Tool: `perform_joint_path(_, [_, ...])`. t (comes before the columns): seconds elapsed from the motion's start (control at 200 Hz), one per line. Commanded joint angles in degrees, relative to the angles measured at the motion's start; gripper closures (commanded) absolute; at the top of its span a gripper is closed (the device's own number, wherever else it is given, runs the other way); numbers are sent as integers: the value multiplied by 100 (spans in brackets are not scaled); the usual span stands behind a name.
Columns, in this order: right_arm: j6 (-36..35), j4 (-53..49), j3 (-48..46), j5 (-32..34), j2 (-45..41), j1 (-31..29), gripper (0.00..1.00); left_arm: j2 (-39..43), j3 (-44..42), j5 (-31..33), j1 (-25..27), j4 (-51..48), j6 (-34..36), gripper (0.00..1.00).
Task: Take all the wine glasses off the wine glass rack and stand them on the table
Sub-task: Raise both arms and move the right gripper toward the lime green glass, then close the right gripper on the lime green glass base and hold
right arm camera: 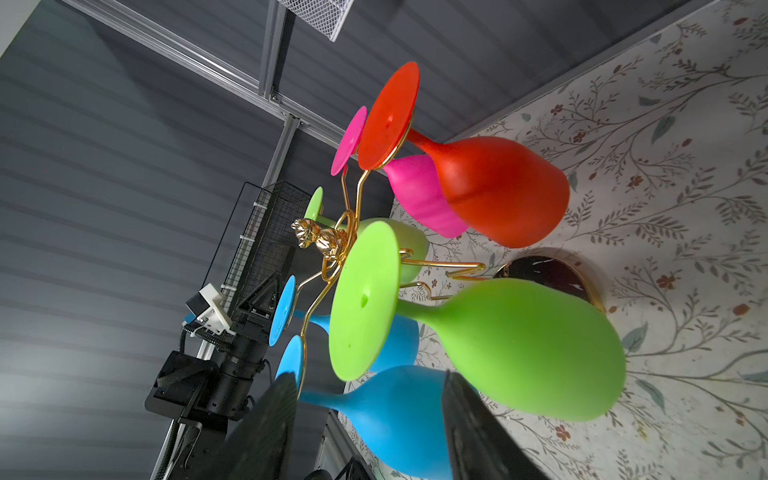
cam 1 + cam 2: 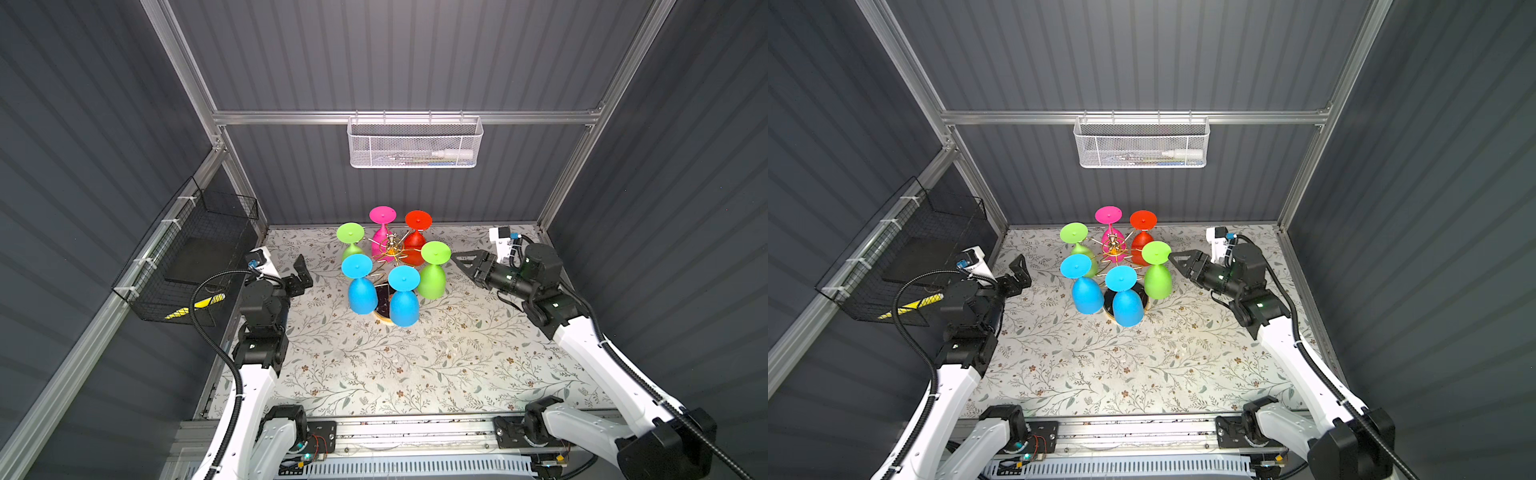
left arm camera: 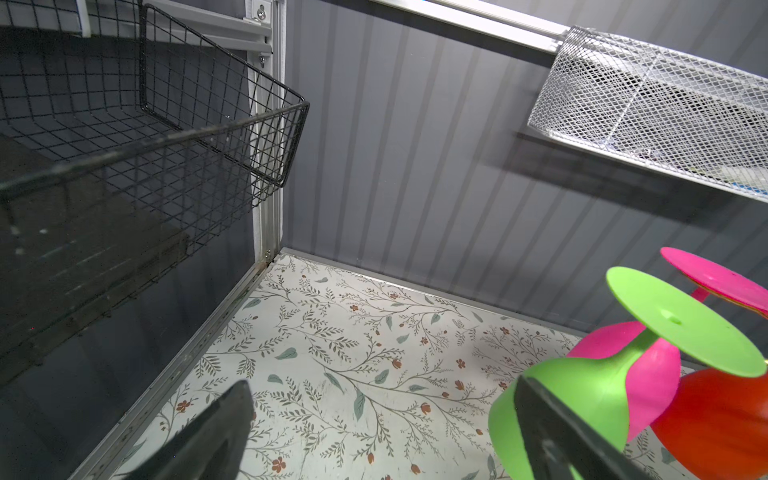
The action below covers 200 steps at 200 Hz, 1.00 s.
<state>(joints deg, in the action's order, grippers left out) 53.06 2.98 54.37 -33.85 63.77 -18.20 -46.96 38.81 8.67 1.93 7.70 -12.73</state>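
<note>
The wine glass rack [image 2: 391,245] [image 2: 1113,245] is a gold wire stand at the back middle of the table, and its dark round base [image 1: 544,270] shows below. Several wine glasses hang on it upside down: pink, red, two green and two blue. My right gripper [image 2: 455,257] [image 2: 1173,258] [image 1: 365,415] is open and level, its tips just right of the right-hand green glass [image 2: 432,280] [image 1: 528,349], near the stem, holding nothing. My left gripper [image 2: 301,272] [image 3: 382,386] stands wide open left of the rack, apart from the left green glass [image 3: 582,395].
A white mesh basket [image 2: 413,143] hangs on the back wall above the rack. A black wire basket [image 2: 187,257] is fixed to the left wall beside the left arm. The floral table [image 2: 415,365] stretches in front of the rack.
</note>
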Motion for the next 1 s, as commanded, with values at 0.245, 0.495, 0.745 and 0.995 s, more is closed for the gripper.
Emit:
perform_joint_path(0.245, [349,599,214,-60,444,-74,54,-79,-14,-164,9,-14,-81,0])
perform_joint_path(0.495, [416,710,188,-109,518,-88,66,-104,-14,-231,9,3,-106,0])
perform_joint_path(0.745, [486,764,188,-157,584,-96,74,-77,-15,-220,9,-12,-107,0])
perform_joint_path(0.995, [539,791,162,-162,525,-105,88,-56,-14,-218,9,-15,-115,0])
